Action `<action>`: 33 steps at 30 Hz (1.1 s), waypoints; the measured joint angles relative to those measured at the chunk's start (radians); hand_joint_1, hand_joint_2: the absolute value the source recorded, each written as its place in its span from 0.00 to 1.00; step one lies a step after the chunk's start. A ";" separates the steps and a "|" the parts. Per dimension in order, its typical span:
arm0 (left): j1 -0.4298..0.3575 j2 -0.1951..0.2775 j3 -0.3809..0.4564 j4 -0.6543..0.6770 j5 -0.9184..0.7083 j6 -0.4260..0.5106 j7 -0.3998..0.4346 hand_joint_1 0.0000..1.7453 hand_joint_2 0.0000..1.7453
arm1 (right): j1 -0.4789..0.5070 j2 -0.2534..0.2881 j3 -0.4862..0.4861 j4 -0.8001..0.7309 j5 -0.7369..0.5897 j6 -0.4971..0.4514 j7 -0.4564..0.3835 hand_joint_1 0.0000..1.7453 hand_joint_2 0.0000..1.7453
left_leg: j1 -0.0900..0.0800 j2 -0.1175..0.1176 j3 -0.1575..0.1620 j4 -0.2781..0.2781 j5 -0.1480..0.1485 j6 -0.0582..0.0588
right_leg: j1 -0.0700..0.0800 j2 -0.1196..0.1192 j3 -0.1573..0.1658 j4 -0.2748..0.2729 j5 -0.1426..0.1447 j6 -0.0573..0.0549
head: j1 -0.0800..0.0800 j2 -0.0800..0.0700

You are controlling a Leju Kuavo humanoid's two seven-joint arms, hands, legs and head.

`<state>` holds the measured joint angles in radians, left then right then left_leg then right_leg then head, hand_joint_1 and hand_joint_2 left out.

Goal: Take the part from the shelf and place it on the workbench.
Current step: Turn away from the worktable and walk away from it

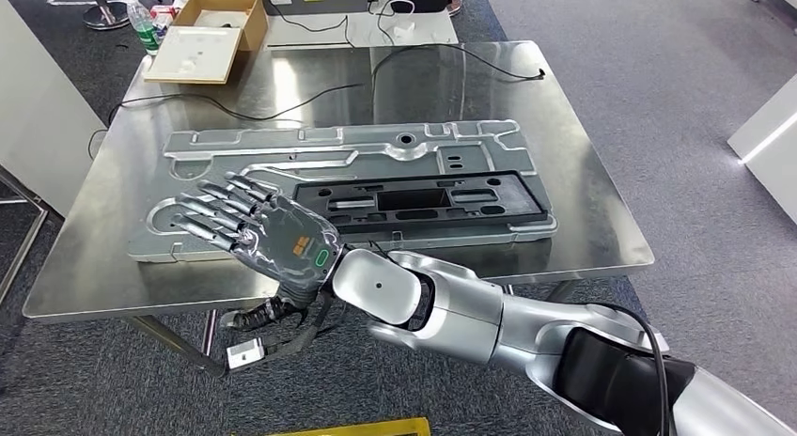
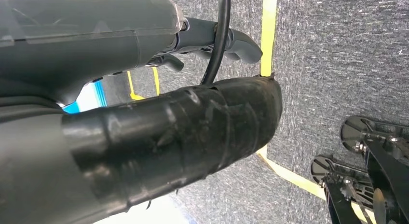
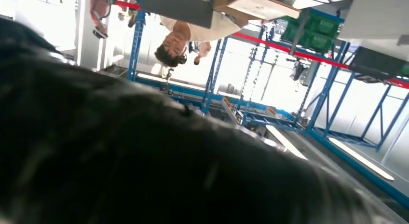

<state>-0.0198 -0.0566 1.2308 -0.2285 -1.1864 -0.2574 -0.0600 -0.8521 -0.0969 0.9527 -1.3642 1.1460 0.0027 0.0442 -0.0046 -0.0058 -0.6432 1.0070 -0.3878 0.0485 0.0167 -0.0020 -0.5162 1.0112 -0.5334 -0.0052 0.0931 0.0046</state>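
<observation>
The part (image 1: 376, 159) is a long flat grey metal panel with a black insert (image 1: 423, 203). It lies flat across the steel workbench (image 1: 583, 201). My right hand (image 1: 258, 234) reaches in from the lower right and is over the panel's left end, palm down and fingers spread, holding nothing. It does not touch the panel. In the right wrist view that hand is a dark blur (image 3: 144, 161). My left hand (image 2: 159, 122) hangs beside grey carpet with yellow floor tape, its fingers (image 2: 241, 43) stretched out and holding nothing.
An open cardboard box (image 1: 207, 37) and a bottle (image 1: 143, 24) sit at the bench's far left corner. Black cables (image 1: 451, 55) trail over the far side. Blue shelf racks (image 3: 328, 103) and a person (image 3: 178, 35) stand beyond the bench. Wheeled stand feet (image 2: 357, 132) rest on the carpet.
</observation>
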 joint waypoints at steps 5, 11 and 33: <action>0.000 0.000 0.001 0.000 -0.005 0.000 -0.001 0.00 0.00 | 0.008 -0.012 0.011 -0.009 -0.001 -0.008 0.002 0.00 0.00 | 0.003 0.003 0.006 -0.003 0.003 0.005 | -0.013 0.001 -0.117 0.254 -0.133 0.016 | 0.000 0.000; 0.000 0.000 0.001 0.001 -0.008 -0.001 -0.005 0.00 0.00 | 0.012 -0.021 0.019 -0.018 -0.009 -0.007 0.009 0.00 0.00 | 0.002 0.002 -0.001 0.008 0.007 -0.005 | -0.011 0.001 -0.011 0.020 0.017 -0.002 | 0.000 0.000; -0.003 0.004 0.011 0.006 -0.010 -0.006 -0.009 0.00 0.00 | 0.016 -0.042 0.030 -0.034 -0.012 -0.002 0.012 0.00 1.00 | 0.020 0.016 0.060 0.017 -0.064 -0.012 | -0.027 -0.030 -0.165 0.138 0.008 0.022 | 0.001 0.000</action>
<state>-0.0224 -0.0521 1.2422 -0.2221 -1.1967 -0.2632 -0.0690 -0.8362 -0.1388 0.9830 -1.3981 1.1341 0.0009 0.0562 0.0152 0.0103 -0.5835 1.0244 -0.4521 0.0366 -0.0105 -0.0315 -0.6816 1.1493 -0.5253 0.0173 0.0937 0.0045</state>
